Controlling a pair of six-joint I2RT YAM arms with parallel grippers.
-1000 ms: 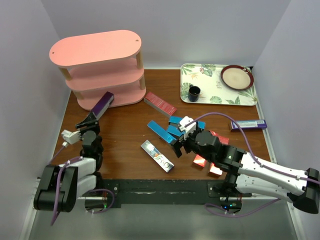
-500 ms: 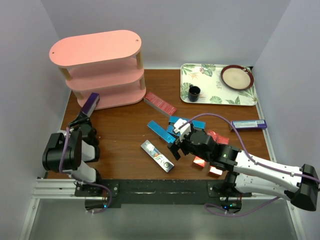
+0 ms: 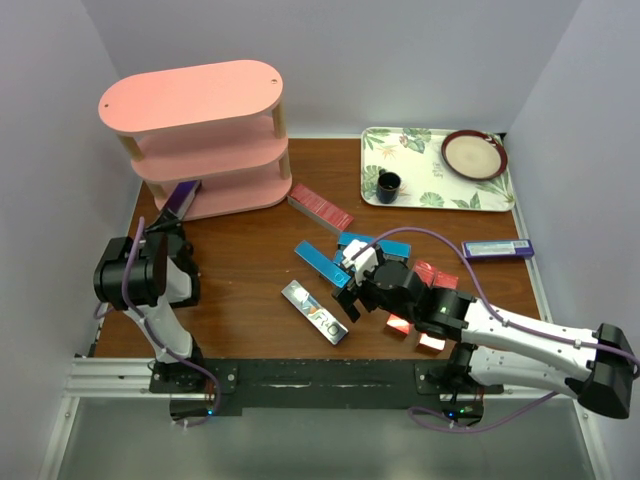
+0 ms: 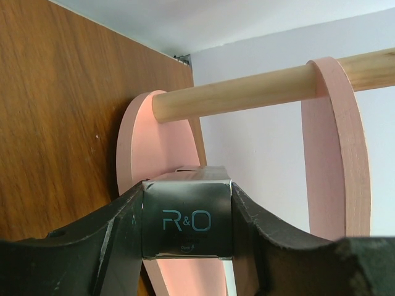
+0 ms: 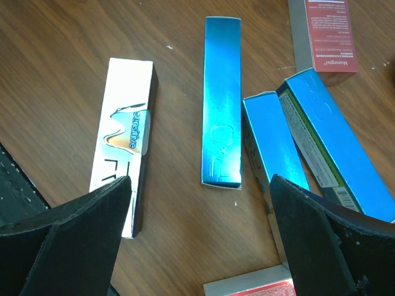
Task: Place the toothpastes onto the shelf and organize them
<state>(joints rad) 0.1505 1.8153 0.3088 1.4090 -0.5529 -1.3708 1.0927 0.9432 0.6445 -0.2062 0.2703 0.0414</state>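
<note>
Cardboard, glossy and thin-walled, is what is being handled: light, stiff along its length, easily dented, and probably slick under hard pads. Nearest, the silver-faced carton (image 5: 123, 145) is seen lying flat on the worktop (image 5: 185, 246), with a blue carton (image 5: 222, 102) just beside it. The right fingers (image 5: 74, 228) are spread wide above both, and nothing is held. Each loose carton is best taken across its narrow width near the middle and squeezed only gently.

Further out on the left, a purple carton (image 3: 182, 200) is clamped near one end between the left fingers (image 4: 117, 240). Its far end is pointed into the pink shelf (image 3: 250, 195) at the bottom board. Whether it rests there yet cannot be told. With an end grip like this, sagging or twisting is to be watched for.
</note>
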